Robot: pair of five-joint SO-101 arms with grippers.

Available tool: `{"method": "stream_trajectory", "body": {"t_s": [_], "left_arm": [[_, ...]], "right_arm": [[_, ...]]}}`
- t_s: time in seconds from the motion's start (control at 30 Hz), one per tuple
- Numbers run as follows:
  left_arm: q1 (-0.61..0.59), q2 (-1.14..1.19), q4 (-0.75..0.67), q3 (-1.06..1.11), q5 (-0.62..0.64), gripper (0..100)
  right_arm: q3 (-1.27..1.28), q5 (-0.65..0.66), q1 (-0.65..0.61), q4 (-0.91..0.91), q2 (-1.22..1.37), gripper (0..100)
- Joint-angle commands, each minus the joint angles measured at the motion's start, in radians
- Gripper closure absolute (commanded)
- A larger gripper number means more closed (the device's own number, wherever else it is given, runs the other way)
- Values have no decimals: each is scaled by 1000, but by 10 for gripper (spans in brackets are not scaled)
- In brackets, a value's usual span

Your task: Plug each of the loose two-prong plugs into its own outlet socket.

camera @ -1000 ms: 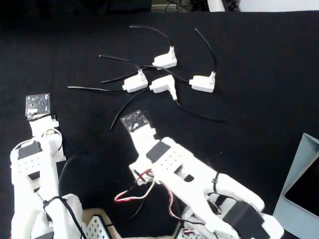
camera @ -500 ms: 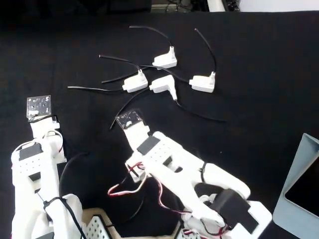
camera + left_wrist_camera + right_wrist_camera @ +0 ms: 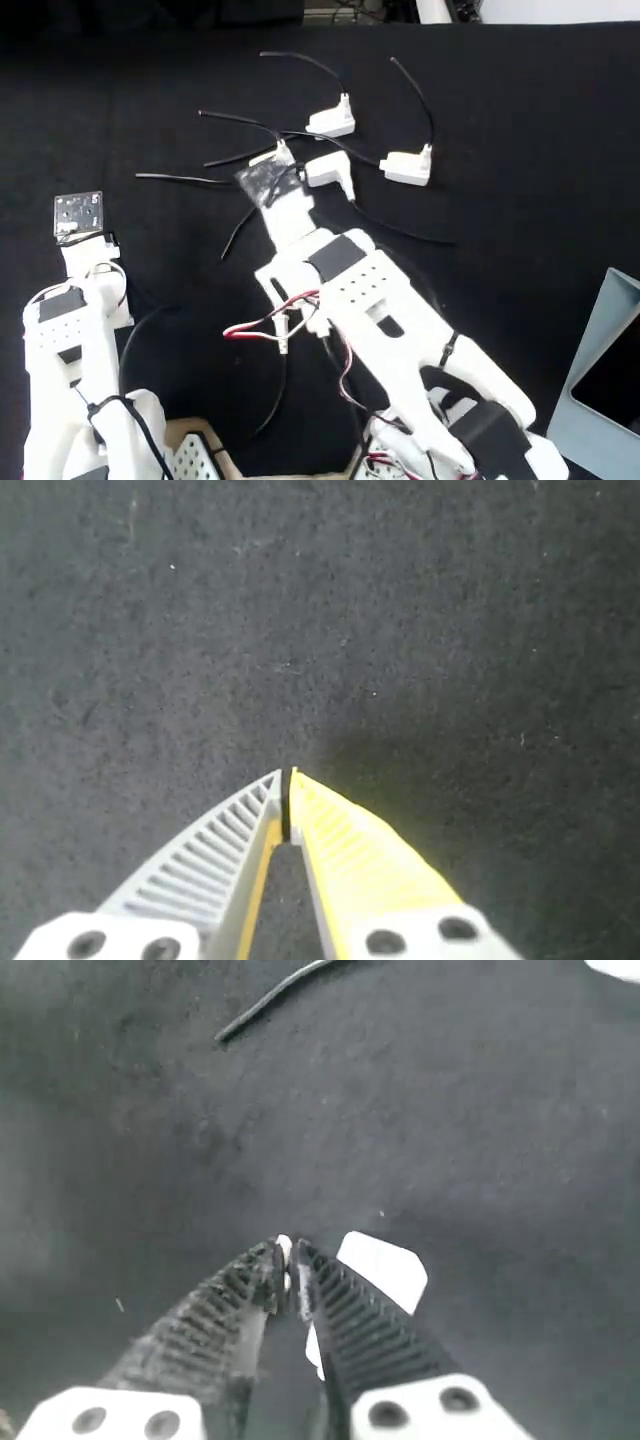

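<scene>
My black table (image 3: 540, 130) bears white plugs on black cords (image 3: 420, 95): far plug (image 3: 331, 121), right plug (image 3: 405, 167), middle plug (image 3: 328, 170), nearest plug (image 3: 385, 1266).

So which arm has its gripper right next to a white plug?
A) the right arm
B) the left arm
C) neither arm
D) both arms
A: in its own wrist view the right gripper has a white plug just beside its tips, while the left gripper sits over bare black cloth.
</scene>
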Motion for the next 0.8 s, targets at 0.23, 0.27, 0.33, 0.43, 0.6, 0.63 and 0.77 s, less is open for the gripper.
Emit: {"method": "stream_trajectory", "body": {"t_s": [0.23, 0.27, 0.33, 0.43, 0.6, 0.63, 0.77], "left_arm": [[8, -18, -15, 1, 3, 970], [8, -23, -15, 5, 3, 970], [8, -23, -15, 7, -9, 970], [8, -23, -14, 7, -35, 970], [1, -23, -14, 4, -32, 970], [1, -25, -14, 4, -32, 970], [-1, -25, -14, 4, -32, 970]], "right_arm": [[41, 743, -77, 110, -117, 851], [62, 763, -94, 106, -122, 826], [99, 786, -135, 107, -122, 809], [145, 789, -180, 101, -122, 807], [186, 752, -190, -49, -114, 806], [183, 704, -189, -74, -101, 806], [159, 489, -192, -109, -1, 806]]}}
